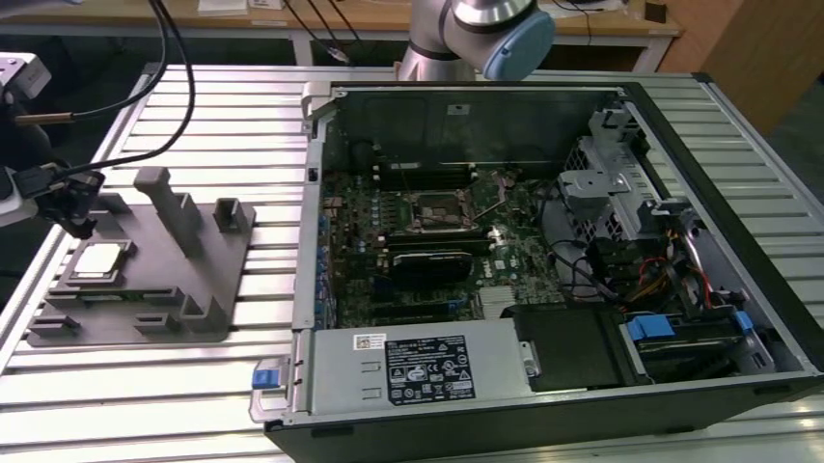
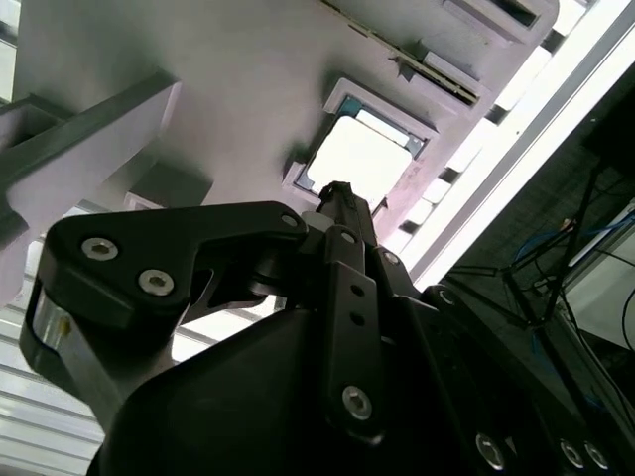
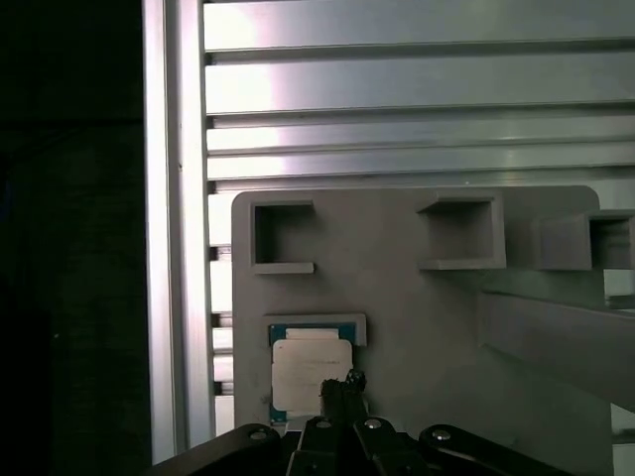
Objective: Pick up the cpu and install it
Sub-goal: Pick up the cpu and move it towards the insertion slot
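**Pincer over the cpu at the tray**

I had the gripper [image 1: 80,224] hanging over the grey fixture tray [image 1: 193,280] at the exterior view's left, on the slatted metal table [image 1: 168,386]. The cpu [image 1: 100,260] lay flat in its shallow pocket on the left part of that tray, silver face up.

In both wrist views the gripper [image 3: 342,385] [image 2: 337,193] showed its fingertips drawn together into one narrow point with nothing held between them. That point sat over one edge of the cpu [image 3: 303,362] [image 2: 362,154]; I could not tell whether it touched.

The open computer case [image 1: 721,193] lay well apart at the right, its motherboard socket [image 1: 438,210] showing.
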{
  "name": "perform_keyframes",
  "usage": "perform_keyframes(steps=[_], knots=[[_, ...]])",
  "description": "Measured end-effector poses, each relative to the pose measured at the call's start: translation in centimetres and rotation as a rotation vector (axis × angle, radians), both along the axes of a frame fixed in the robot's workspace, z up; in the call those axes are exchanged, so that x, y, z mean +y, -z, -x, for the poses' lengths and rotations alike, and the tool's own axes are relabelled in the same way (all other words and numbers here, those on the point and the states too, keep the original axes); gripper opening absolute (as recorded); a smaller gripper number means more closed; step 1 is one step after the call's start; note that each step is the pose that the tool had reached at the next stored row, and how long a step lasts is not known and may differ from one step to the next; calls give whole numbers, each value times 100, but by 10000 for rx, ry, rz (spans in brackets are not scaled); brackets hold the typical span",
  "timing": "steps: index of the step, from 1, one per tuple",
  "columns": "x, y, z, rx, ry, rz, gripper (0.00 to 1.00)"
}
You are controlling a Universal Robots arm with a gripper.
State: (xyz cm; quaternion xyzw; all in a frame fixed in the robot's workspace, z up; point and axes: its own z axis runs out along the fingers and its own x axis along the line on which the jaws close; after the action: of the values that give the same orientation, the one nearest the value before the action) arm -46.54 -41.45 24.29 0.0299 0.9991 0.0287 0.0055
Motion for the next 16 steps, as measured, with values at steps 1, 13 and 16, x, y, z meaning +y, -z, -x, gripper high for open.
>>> perform_keyframes(steps=[1,13,16], knots=[[-1,13,2,8,-1,0,11],[-18,162,10,114,0,-1,11],[-19,204,17,125,-1,0,11]])
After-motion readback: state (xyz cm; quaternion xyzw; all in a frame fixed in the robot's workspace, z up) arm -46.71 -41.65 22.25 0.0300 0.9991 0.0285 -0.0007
